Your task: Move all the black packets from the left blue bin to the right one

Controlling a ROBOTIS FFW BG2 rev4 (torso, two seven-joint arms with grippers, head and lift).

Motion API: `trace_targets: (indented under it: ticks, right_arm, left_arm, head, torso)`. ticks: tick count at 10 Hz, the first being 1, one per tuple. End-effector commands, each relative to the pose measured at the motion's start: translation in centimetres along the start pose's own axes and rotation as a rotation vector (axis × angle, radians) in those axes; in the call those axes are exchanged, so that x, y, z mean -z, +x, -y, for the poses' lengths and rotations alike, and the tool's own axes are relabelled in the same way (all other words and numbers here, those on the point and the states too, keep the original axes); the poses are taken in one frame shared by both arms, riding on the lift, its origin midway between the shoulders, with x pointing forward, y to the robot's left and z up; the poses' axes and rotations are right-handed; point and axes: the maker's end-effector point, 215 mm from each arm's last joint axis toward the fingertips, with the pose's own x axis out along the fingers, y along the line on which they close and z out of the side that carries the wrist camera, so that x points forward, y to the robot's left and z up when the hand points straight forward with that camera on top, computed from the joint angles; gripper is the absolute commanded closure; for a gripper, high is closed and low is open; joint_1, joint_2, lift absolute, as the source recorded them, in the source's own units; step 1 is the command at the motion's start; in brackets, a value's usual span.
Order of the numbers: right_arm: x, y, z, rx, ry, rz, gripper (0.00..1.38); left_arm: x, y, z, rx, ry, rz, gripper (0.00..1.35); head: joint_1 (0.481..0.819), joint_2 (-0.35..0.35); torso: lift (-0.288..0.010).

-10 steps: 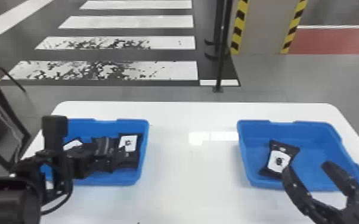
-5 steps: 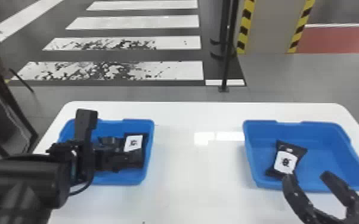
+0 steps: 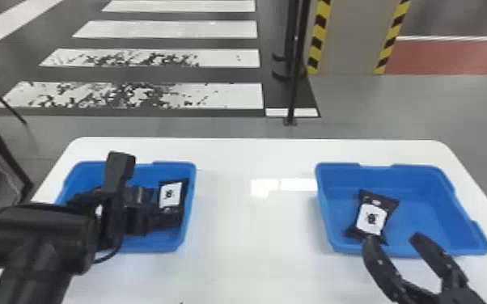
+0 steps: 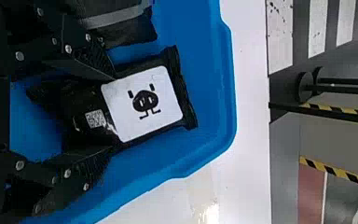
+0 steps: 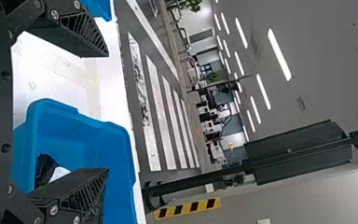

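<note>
My left gripper [image 3: 143, 220] reaches down into the left blue bin [image 3: 193, 178], near its right side. In the left wrist view, the left gripper [image 4: 109, 112] is closing on the sides of a black packet [image 4: 172, 70] with a white label. The same packet [image 3: 170, 196] lies by the bin's right wall in the head view. Another black packet [image 4: 126, 32] lies beside it. One black packet [image 3: 372, 218] rests in the left half of the right blue bin [image 3: 420, 202]. My right gripper [image 3: 392, 238] stands open over that bin's front edge; in the right wrist view, the right gripper [image 5: 107, 112] has nothing between its fingers.
Both bins stand on a white table [image 3: 255, 226], with bare tabletop between them. Bin walls rise around the left gripper. A dark stand [image 3: 293, 81] is on the floor behind the table.
The left gripper has moved right inside the left bin, toward the packet by the right wall. The right gripper and the packet in the right bin look unchanged.
</note>
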Motion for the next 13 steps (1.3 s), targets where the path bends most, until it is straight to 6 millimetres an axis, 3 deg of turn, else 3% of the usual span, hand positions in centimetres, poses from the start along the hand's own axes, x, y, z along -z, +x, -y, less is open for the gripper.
trace_targets:
  ticks: [1, 4, 6, 8, 11, 13]
  right_arm:
    - [0.2, -0.1, 0.1, 0.002, 0.008, -0.002, 0.16]
    - [0.5, -0.2, 0.2, 0.002, 0.017, -0.009, 0.16]
    - [0.3, -0.1, -0.1, -0.006, 0.018, -0.005, 0.16]
    - [-0.1, 0.6, -0.9, -0.046, 0.018, -0.006, 0.16]
    - [-1.1, 3.2, -4.3, -0.184, 0.075, -0.003, 0.16]
    - [-1.9, 5.2, -6.5, -0.260, 0.095, -0.001, 0.16]
  left_arm:
    - [-0.7, -0.3, -1.4, -0.034, 0.029, 0.045, 1.15]
    - [-3.6, -3.9, -2.4, -0.073, 0.072, 0.142, 1.21]
    - [-4.9, -7.4, -0.6, -0.055, 0.091, 0.223, 1.21]
    - [-7.2, -11.6, 4.0, -0.005, 0.149, 0.342, 1.21]
    - [-8.8, -11.7, 15.2, 0.238, 0.199, 0.421, 1.21]
    - [-8.6, -11.4, 20.2, 0.349, 0.217, 0.417, 1.21]
  head:
    - [0.695, 0.032]
    - [0.695, 0.056]
    - [0.695, 0.069]
    - [0.695, 0.063]
    - [0.695, -0.010]
    - [0.695, -0.057]
  torso:
    - [-0.140]
    - [-0.140]
    - [-0.140]
    - [-0.140]
    - [-0.140]
    - [-0.140]
